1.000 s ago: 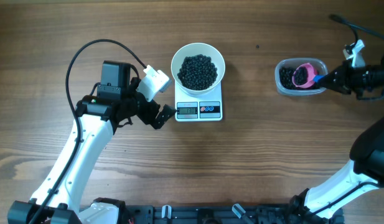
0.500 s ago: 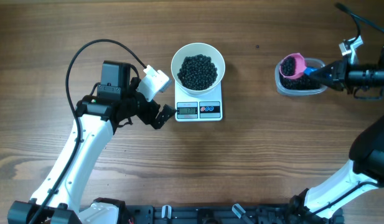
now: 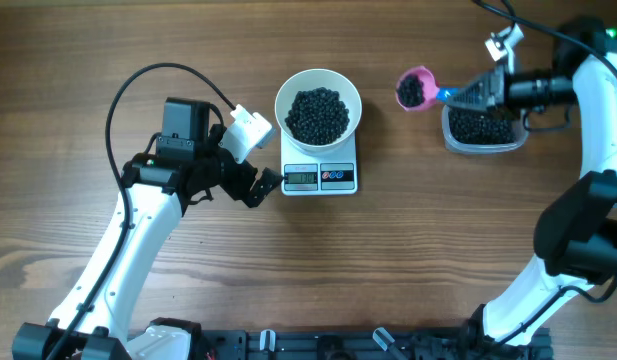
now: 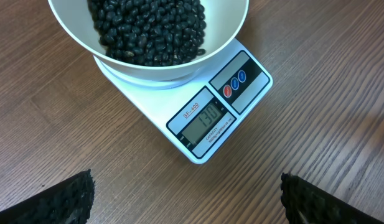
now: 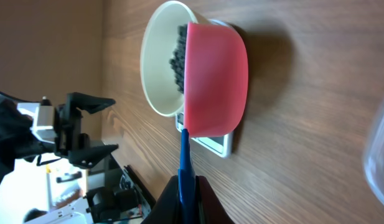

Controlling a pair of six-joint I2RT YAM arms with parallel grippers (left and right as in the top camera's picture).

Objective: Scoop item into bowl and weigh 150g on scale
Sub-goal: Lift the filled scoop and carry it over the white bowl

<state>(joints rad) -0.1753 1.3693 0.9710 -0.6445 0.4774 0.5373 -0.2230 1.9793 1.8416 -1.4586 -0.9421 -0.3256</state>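
Wood table (image 3: 138, 40): I saw left gripper (image 3: 260, 183) spread wide, empty, beside scale (image 3: 320, 178); right gripper (image 3: 478, 95) clamped on pink scoop (image 3: 415, 88) handle, beans (image 3: 412, 92) aboard, between tub (image 3: 483, 145) and bean-filled bowl (image 3: 318, 78) on scale.

**Bowl** (image 3: 280, 108): round, white, upright on the scale (image 4: 251, 84), just ahead of the wide-spread left gripper (image 3: 262, 188). It holds a mound of black beads (image 3: 318, 114). **Scale:** white and rectangular, its display edge toward that gripper, reading 130. More beads fill the pink scoop (image 3: 414, 90), held out ahead of the clamped right gripper (image 3: 468, 97).
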